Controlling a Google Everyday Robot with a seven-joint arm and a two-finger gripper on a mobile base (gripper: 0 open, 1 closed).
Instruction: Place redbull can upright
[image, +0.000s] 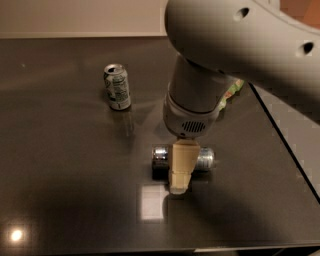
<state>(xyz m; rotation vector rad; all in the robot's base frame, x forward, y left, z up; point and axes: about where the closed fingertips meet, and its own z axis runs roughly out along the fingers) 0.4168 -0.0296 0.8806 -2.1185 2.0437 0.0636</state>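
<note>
Since the redbull can (205, 159) is lying on its side, long axis running left to right, roughly mid-desk and a bit towards the near edge, the upright part of the job isn't done yet. The gripper (181, 170) is over it, hanging off the big grey arm and crossing the can at its middle, so only the two silver ends show either side. Honestly can't tell if the jaws are clamped on the can or not, the view hides that

My take: this is somewhere around the grab, before the tip-up. Holding a slim round can across the middle looks fine for lifting, but it'll probably want to roll or spin in the hold. I'd squeeze firmly, lift clear of the desk (75, 175), rotate until the base points down, and only let go once it sits flat. That dark desk looks glossy, so a can released at a tilt would likely topple

Further out, a white-and-green can (117, 86) stands upright far left, well apart, and a green packet (231, 92) peeks out behind the arm, far right. Neither looks in the way
</note>
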